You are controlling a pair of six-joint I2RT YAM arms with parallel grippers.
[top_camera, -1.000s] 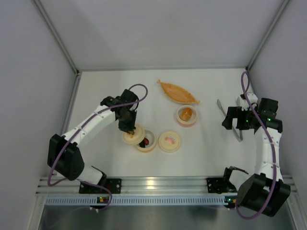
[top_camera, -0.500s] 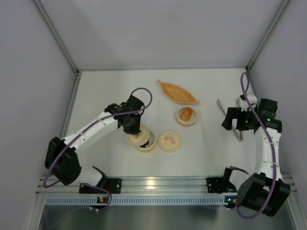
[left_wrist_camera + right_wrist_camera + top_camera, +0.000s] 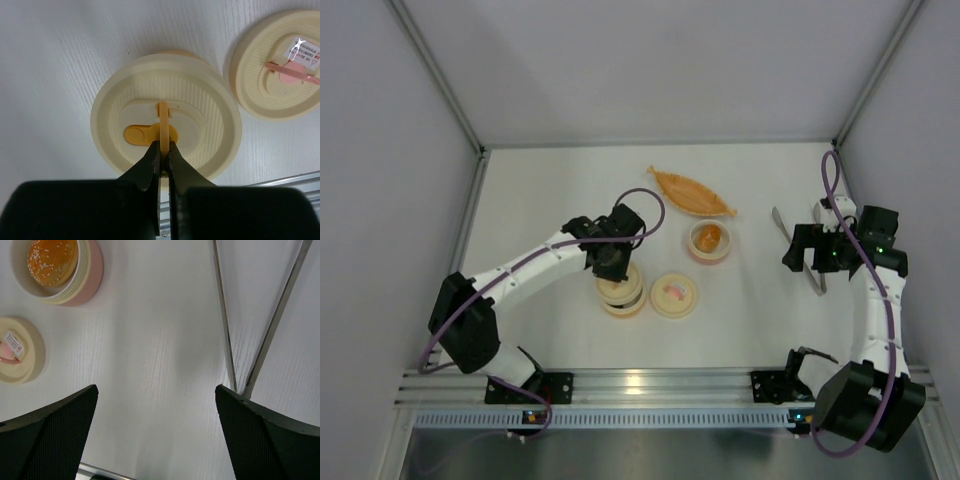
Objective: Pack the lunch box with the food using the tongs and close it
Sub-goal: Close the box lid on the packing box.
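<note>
My left gripper (image 3: 163, 150) is shut on the yellow upright tab of a round cream lid (image 3: 200, 115). In the top view, this lid (image 3: 625, 291) lies over a lunch box bowl (image 3: 622, 309), hiding the inside; the left gripper (image 3: 616, 272) stands right above it. A second bowl (image 3: 710, 242) holds an orange-brown piece of food (image 3: 52, 260). The grey tongs (image 3: 225, 320) lie flat on the table, their joined end by my right finger (image 3: 270, 435). My right gripper (image 3: 157, 405) hangs open and empty above the table beside the tongs (image 3: 786, 232).
A second cream lid with a pink motif (image 3: 674, 295) lies right of the covered bowl. The long orange boat-shaped dish (image 3: 692, 192) sits behind the bowls. Walls close in the table on the left, right and back; an aluminium rail (image 3: 650, 382) runs along the near edge.
My left gripper has carried the yellow-tab lid rightward from beside the open bowl to over it, covering the dark food pieces inside. The right arm has not moved.
</note>
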